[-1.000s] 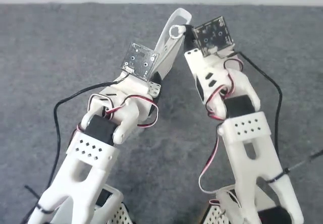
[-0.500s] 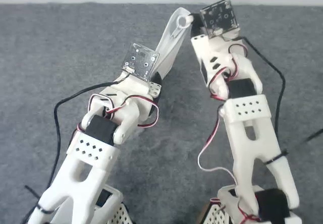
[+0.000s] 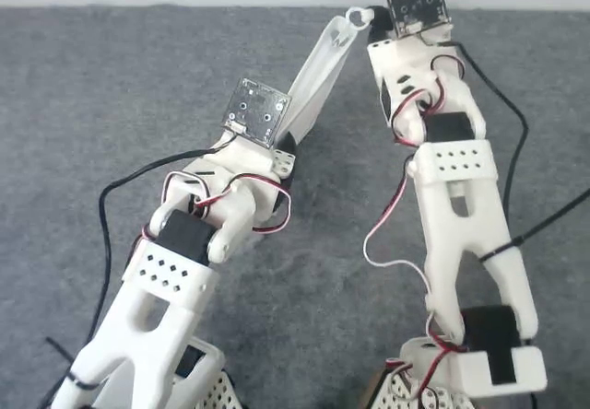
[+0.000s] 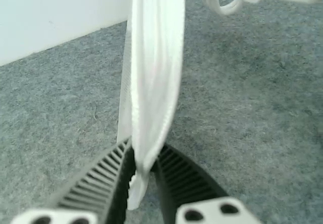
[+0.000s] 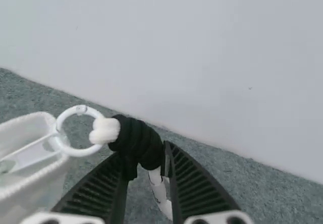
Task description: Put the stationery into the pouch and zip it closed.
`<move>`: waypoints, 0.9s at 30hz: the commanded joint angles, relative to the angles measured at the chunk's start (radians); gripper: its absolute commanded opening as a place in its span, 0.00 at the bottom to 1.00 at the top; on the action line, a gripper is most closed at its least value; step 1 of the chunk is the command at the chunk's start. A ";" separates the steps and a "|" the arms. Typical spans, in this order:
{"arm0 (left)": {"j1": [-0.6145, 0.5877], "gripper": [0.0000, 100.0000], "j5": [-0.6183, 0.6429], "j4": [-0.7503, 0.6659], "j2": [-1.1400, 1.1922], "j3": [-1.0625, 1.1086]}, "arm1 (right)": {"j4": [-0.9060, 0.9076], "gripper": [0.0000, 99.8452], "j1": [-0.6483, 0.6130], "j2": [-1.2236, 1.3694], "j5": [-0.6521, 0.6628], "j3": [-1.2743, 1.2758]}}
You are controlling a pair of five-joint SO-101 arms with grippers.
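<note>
Pouch point(image 3: 318, 73) stretched in air above grey mat point(image 3: 92, 105), left fingers point(image 4: 103, 178) closed on one end, right fingers point(image 5: 197, 183) pinching black cord point(image 5: 135, 142) tied to its ring point(image 5: 78, 108).

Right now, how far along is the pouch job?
Done: the pouch is held up off the mat, stretched between both arms; its contents can't be seen. In hand: the left gripper clamps one end, and the right gripper grips the black zipper pull cord. Remaining: finishing the zip; how closed it is can't be told.
</note>
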 commanded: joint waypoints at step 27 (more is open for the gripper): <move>-0.026 0.01 0.023 0.006 -0.005 0.021 | 0.136 0.01 0.120 0.065 -0.017 -0.195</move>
